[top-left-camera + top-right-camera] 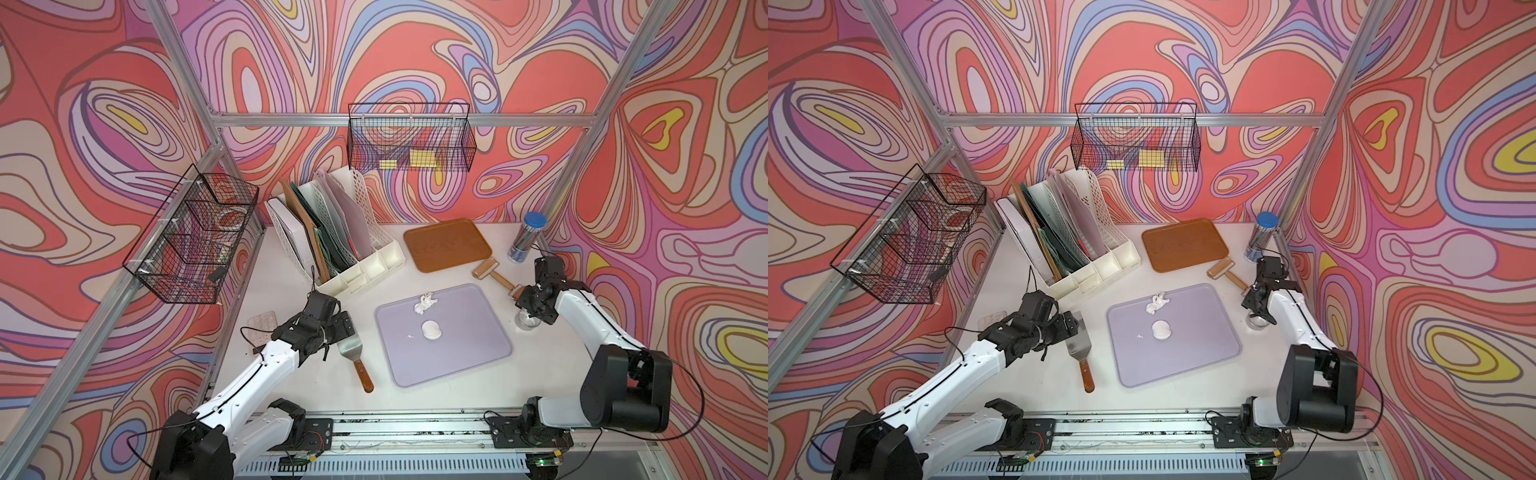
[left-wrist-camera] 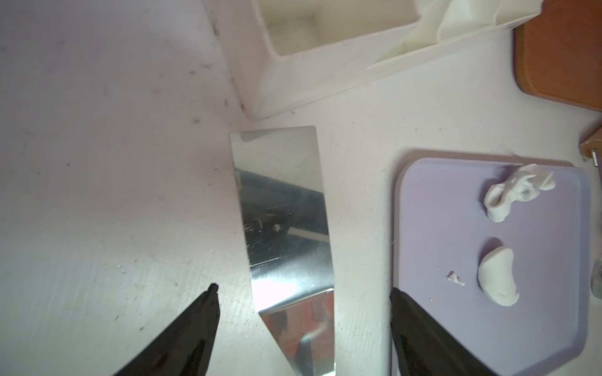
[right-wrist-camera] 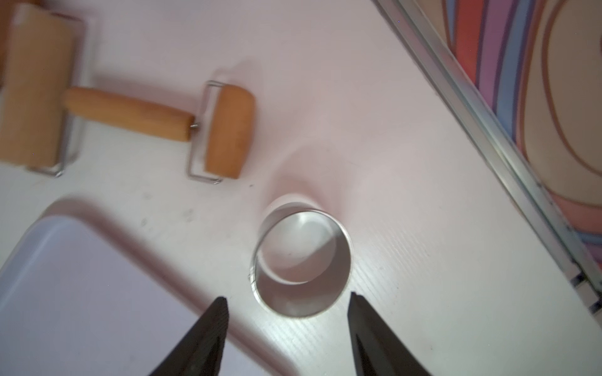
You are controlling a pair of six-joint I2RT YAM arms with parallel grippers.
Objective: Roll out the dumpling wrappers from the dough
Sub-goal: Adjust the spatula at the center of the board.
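At the right of the table, the right gripper (image 3: 287, 295) has its fingers spread and empty just over the metal ring cutter (image 3: 342, 257), near the wooden roller (image 3: 130, 112). At the left, the left gripper (image 2: 303, 289) is also spread wide, above the spatula (image 2: 283, 211) blade lying flat. The dumpling wrapper (image 1: 431, 330), a small white disc, sits mid lilac tray (image 1: 465, 357), with the ragged dough scrap (image 1: 424, 303) just beyond it, toward the far edge.
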